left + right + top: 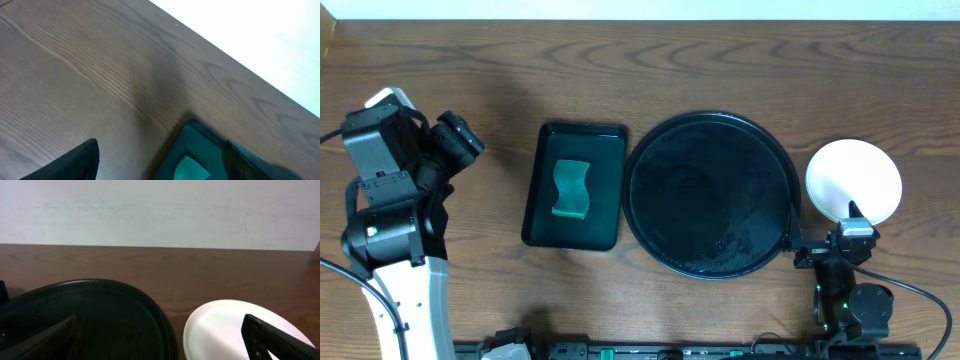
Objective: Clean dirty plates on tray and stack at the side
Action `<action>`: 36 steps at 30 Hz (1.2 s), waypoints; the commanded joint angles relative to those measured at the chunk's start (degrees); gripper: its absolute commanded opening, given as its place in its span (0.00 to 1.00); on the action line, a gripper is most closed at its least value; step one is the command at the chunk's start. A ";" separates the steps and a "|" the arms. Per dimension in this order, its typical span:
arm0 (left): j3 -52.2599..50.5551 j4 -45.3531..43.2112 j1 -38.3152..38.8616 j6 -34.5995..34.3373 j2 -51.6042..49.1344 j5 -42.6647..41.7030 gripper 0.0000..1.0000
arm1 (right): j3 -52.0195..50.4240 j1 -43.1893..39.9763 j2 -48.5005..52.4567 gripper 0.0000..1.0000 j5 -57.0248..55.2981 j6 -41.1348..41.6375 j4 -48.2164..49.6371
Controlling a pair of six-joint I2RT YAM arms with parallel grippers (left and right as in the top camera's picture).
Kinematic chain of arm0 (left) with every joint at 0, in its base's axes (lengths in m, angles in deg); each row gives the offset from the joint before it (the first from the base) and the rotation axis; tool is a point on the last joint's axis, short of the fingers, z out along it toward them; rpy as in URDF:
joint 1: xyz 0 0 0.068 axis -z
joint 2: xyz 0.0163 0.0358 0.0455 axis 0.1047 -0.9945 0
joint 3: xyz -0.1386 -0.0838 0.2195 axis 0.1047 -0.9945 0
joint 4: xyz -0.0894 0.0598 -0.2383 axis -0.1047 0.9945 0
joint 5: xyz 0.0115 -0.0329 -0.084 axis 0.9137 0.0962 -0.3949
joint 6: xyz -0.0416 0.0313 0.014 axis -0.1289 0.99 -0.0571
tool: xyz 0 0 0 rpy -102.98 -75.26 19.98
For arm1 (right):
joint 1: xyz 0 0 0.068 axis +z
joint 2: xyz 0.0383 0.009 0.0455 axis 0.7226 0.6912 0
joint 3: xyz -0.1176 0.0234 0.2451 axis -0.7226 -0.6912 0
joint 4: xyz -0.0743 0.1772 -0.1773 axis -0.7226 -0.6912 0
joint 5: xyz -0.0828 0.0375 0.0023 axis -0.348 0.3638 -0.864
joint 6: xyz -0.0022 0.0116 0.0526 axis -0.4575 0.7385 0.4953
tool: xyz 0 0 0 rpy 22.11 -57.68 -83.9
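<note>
**Limits of view.** We see a single white plate toward the right edge of the tabletop. Only its top face shows, and we cannot tell whether other plates lie beneath it. The right wrist view cuts off the plate and the round tray at its lower border. The tray's glossy black floor shows faint streaks, and we cannot tell whether these are residue or reflection. The left wrist view shows only one corner of the rectangular tray and a sliver of the green sponge lying in it. Both finger ends are visible there.

**Layout.** The round tray sits right of centre on the tabletop. The plate lies on the tabletop just beside the tray's right rim and outside it. The rectangular tray sits just beside the round tray's left rim.

**End effectors.** The right end effector is toward the right edge with its jaws spread wide and holds nothing. One finger stands before the round tray and the other before the plate. From overhead its tip overlaps the plate's near rim, but we cannot tell whether it touches. The left end effector is toward the left edge, above bare wood, with its jaws wide and nothing between them.
</note>
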 commanded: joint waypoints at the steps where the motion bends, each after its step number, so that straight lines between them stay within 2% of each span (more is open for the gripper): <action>1: 0.70 0.55 0.20 -0.07 0.20 -0.66 0.79 | -0.09 -0.44 -0.35 0.99 -0.55 -0.44 -0.24; 9: 0.66 0.55 0.24 -0.55 0.17 -1.09 0.79 | -0.09 -0.44 -0.35 0.99 -0.55 -0.44 -0.24; 14: 0.63 0.52 0.24 -3.54 1.90 -1.05 0.79 | -0.09 -0.44 -0.35 0.99 -0.55 -0.44 -0.24; 36: 0.57 0.55 0.24 -3.50 22.27 -0.81 0.79 | -0.09 -0.44 -0.33 0.99 -0.55 -0.44 -0.24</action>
